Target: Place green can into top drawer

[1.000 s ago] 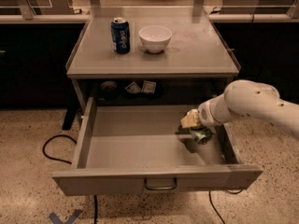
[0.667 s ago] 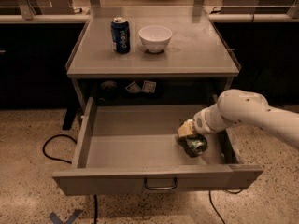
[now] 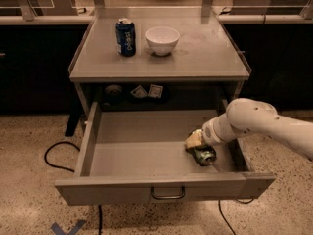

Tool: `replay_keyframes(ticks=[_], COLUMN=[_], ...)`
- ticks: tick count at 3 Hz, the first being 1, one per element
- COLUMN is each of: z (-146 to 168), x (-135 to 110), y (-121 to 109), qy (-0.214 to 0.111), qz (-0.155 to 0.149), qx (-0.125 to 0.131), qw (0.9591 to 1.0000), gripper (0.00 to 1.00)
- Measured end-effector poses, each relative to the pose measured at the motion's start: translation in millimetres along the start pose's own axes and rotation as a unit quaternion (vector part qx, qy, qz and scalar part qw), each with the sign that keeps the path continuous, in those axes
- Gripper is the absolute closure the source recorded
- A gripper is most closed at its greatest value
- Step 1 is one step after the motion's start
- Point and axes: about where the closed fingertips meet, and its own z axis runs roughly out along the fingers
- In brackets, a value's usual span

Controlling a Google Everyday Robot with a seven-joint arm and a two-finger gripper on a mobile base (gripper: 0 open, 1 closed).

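The green can (image 3: 204, 155) lies tilted on the floor of the open top drawer (image 3: 142, 148), near its right front corner, with its silver top facing the front. My gripper (image 3: 195, 141) is inside the drawer, right above and behind the can and touching it. The white arm (image 3: 254, 124) comes in from the right over the drawer's side wall. The drawer's flat front panel carries a wire handle (image 3: 167, 194) at its centre.
A blue can (image 3: 125, 36) and a white bowl (image 3: 162, 39) stand on the tabletop (image 3: 205, 53) above. Small items (image 3: 146, 91) lie on the shelf behind the drawer. A black cable (image 3: 54, 153) loops on the floor at the left.
The gripper and the green can have moved down and slightly left into the drawer; the can now sits lower, on the drawer floor.
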Motion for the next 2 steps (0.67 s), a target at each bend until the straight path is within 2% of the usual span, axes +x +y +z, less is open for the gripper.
replay_keyframes(ticks=[2], z=[0.1], x=[0.0], y=[0.0], qy=[0.000], qz=[0.000], qx=[0.000], qw=[1.0000], gripper=[0.35])
